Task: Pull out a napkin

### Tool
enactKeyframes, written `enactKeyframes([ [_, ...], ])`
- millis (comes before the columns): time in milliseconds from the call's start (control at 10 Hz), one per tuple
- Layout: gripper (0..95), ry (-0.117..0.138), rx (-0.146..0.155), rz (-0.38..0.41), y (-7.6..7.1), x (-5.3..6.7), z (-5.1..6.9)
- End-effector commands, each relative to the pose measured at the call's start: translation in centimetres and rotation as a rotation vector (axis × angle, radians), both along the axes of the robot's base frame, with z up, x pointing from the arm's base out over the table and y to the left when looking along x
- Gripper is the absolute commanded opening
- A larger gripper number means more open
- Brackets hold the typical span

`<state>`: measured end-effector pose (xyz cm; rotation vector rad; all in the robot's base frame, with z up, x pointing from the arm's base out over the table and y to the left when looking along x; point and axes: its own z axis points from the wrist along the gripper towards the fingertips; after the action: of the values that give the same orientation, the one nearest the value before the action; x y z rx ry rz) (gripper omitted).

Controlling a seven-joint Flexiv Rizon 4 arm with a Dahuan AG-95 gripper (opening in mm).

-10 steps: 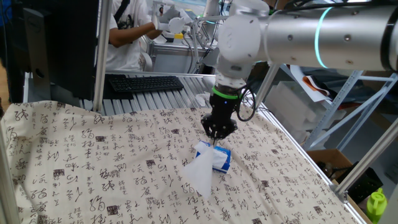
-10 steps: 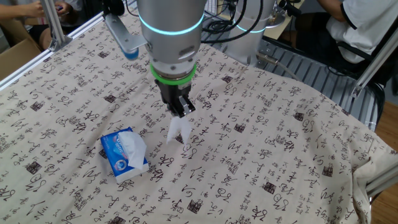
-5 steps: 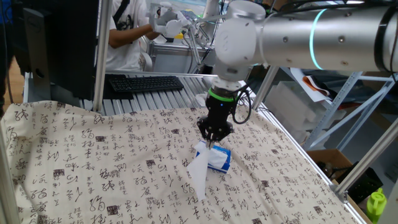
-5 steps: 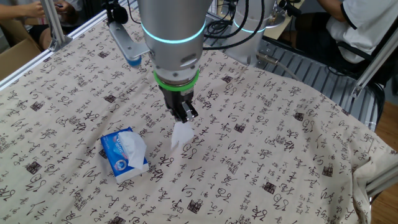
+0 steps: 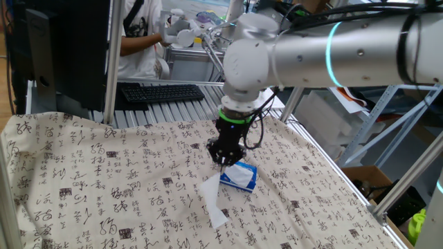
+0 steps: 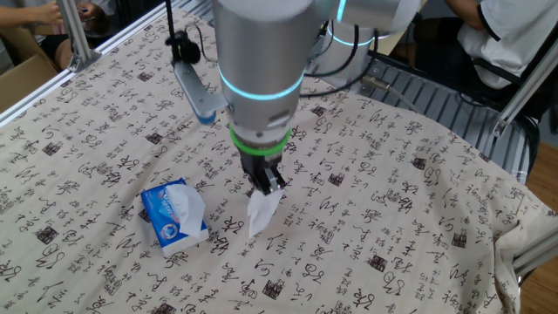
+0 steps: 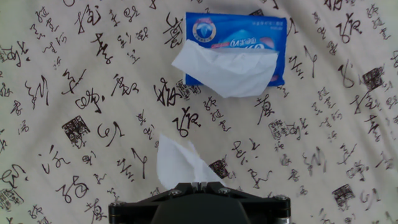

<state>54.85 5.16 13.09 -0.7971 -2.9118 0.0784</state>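
Napkin, thin crumpled white sheet, hangs pinched in gripper.

1. The table is wearing a cream cloth printed with black calligraphy characters, wrinkling in places.
2. The blue-and-white tissue pack is lying flat on the cloth, a white sheet puffing from its top opening.
3. The napkin is hanging just beside the pack, its lower end reaching the cloth.
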Motion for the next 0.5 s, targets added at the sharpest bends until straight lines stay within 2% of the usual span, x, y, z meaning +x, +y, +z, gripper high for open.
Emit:
enactKeyframes([
  [100, 0.0, -0.004, -0.003, -0.007, 0.3, 0.1, -0.7],
  [500, 0.0, -0.016, 0.000, -0.027, 1.1, 1.0, -3.1],
])
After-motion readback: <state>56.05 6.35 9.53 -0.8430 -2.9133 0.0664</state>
